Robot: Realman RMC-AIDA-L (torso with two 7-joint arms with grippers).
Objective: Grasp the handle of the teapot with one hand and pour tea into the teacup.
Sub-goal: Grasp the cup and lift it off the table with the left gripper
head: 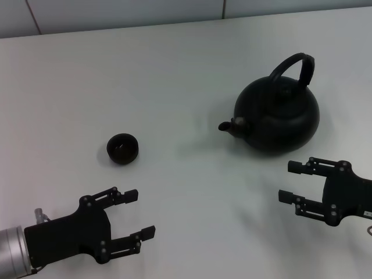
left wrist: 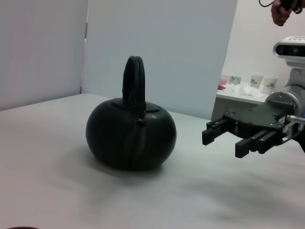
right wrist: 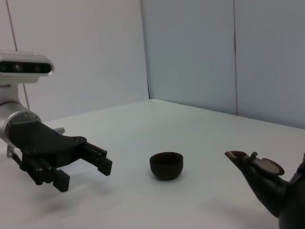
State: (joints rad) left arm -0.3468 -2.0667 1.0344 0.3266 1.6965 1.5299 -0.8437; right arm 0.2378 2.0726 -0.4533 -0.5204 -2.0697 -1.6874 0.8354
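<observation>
Head view: white worktop (head: 174,70) carries the black teapot (head: 279,119) at two o'clock, upright, handle (head: 293,65) arched over its lid, spout toward nine. Left gripper (head: 136,215) hangs at seven, jaws released. Right gripper (head: 290,181) hangs at four, jaws released, just beside the teapot. Teacup (head: 122,148) sits at nine, apart from both.

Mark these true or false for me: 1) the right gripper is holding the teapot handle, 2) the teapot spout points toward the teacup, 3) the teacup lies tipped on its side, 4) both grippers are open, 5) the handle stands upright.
1) False: the right gripper is open, near the teapot but clear of its handle.
2) True: the spout faces the teacup.
3) False: it stands upright.
4) True: the left gripper is open too.
5) True.
</observation>
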